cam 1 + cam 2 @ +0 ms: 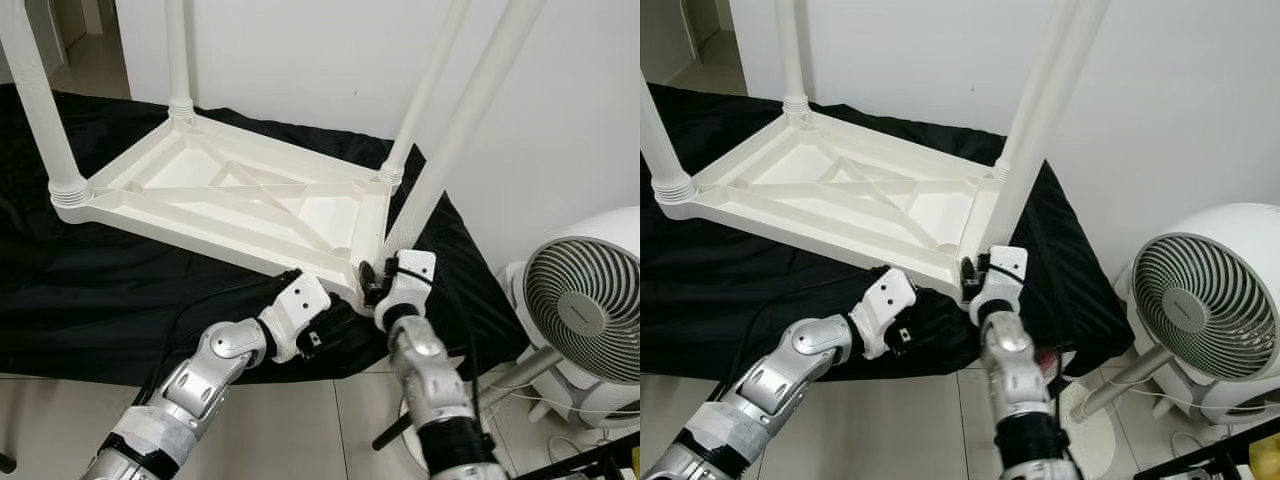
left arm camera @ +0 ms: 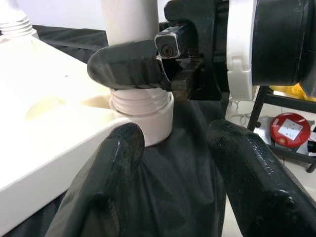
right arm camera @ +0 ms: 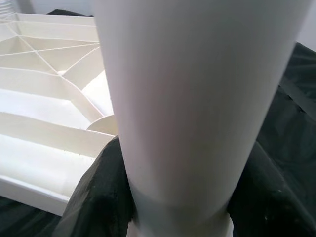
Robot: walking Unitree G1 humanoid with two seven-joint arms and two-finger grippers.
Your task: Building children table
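A white plastic children's table (image 1: pixel 230 200) lies upside down on a black cloth (image 1: pixel 90 280). Three white legs (image 1: pixel 35 100) stand up from its other corners. A fourth leg (image 1: pixel 470 110) leans slightly at the near right corner, its threaded end in the socket (image 2: pixel 143 111). My right gripper (image 1: pixel 378 272) is shut around the base of this leg, with a black finger (image 3: pixel 98 197) on each side of the tube. My left gripper (image 1: pixel 335 315) is open just in front of that corner, low over the cloth, its fingers (image 2: pixel 118 163) apart and holding nothing.
A white floor fan (image 1: pixel 585 305) stands close on the right, with a black stand (image 1: pixel 590 462) beside it. The white wall (image 1: pixel 300 60) rises right behind the table. Tiled floor (image 1: pixel 300 430) runs along the cloth's near edge. A red round object (image 2: pixel 291 129) lies on the floor.
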